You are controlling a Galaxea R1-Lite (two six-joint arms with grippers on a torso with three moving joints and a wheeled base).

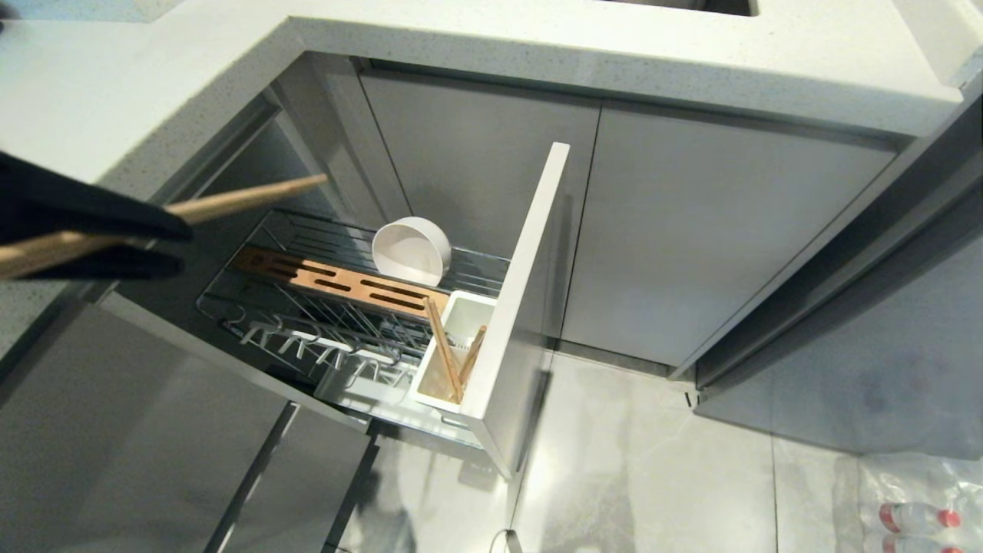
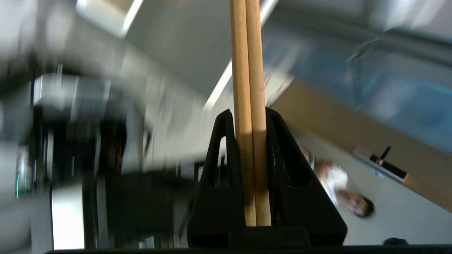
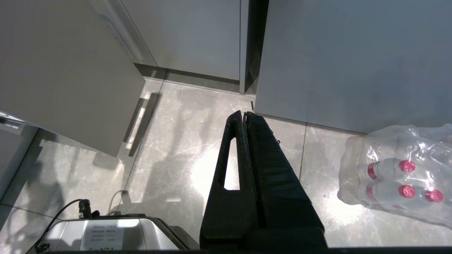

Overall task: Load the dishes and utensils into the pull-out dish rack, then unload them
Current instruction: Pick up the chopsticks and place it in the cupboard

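The pull-out dish rack (image 1: 307,330) stands drawn out from under the counter, its pale front panel (image 1: 530,292) towards the floor. A white bowl (image 1: 411,250) leans on its side on the wires behind the brown slotted strip (image 1: 338,280). Two wooden sticks (image 1: 445,361) stand in the white utensil cup (image 1: 465,319). At the left edge, above the rack's back end, my left gripper (image 1: 183,247) is shut on a pair of light-wood chopsticks (image 1: 253,197). In the left wrist view the chopsticks (image 2: 249,70) lie side by side between the black fingers (image 2: 219,148). My right gripper (image 3: 244,114) hangs shut and empty over the floor.
A speckled white countertop (image 1: 537,54) runs above grey cabinet doors (image 1: 714,246). A shrink-wrapped pack of water bottles (image 3: 399,176) lies on the tiled floor at the right. The robot's grey base (image 3: 106,233) is below the right arm. A person (image 2: 349,201) shows in the left wrist view.
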